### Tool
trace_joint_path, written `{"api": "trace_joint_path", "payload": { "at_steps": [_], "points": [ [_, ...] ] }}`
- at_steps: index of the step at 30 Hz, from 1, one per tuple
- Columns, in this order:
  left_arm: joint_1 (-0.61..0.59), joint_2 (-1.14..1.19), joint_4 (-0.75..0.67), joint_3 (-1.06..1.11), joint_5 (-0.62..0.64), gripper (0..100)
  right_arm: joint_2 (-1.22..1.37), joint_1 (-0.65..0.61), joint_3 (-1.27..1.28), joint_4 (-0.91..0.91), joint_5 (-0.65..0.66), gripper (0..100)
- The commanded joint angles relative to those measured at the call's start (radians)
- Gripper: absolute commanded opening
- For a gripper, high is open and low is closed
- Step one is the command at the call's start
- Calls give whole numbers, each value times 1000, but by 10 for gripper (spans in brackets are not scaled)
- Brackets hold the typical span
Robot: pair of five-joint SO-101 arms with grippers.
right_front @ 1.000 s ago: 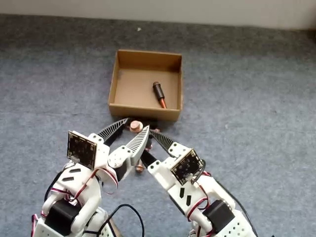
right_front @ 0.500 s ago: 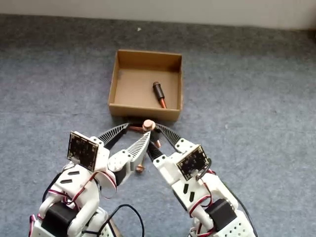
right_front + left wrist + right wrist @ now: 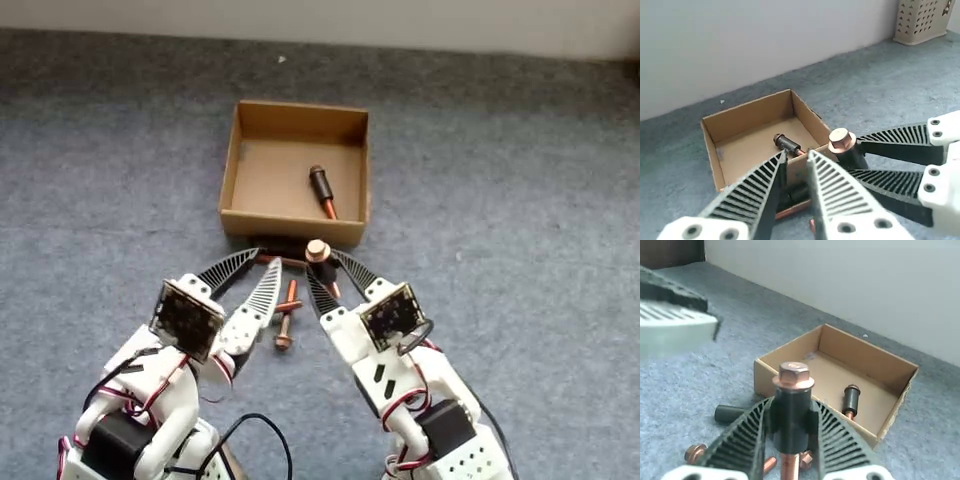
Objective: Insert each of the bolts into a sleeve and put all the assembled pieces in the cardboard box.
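One piece [image 3: 322, 186] is resting in the box [image 3: 293, 226].
Right claw [image 3: 791, 409] is squeezing a second piece [image 3: 790, 422], left claw [image 3: 796, 155] is gaping, bolts [image 3: 288, 300] are waiting.

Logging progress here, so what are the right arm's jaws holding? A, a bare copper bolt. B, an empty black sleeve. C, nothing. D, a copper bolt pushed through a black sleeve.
D: the right arm's jaws clamp a black cylindrical sleeve with a copper hex-head bolt through it, head above, shank below.
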Motion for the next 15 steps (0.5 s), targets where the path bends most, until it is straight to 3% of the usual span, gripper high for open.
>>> {"api": "trace_joint_path", "payload": {
  "at_steps": [1, 5, 12, 15],
  "points": [
    [-5, -7, 0, -24, -175, 7, -18, 16, 4, -33, 3, 6],
    [-62, -10, -3, 44, -216, 7, -16, 16, 18, -33, 2, 6],
    [-387, -10, -51, 199, -213, 7, -15, 125, 18, -33, -97, 6],
    [-481, -10, -84, 277, -141, 7, -13, 145, 18, -25, -97, 6]
  ]
}}
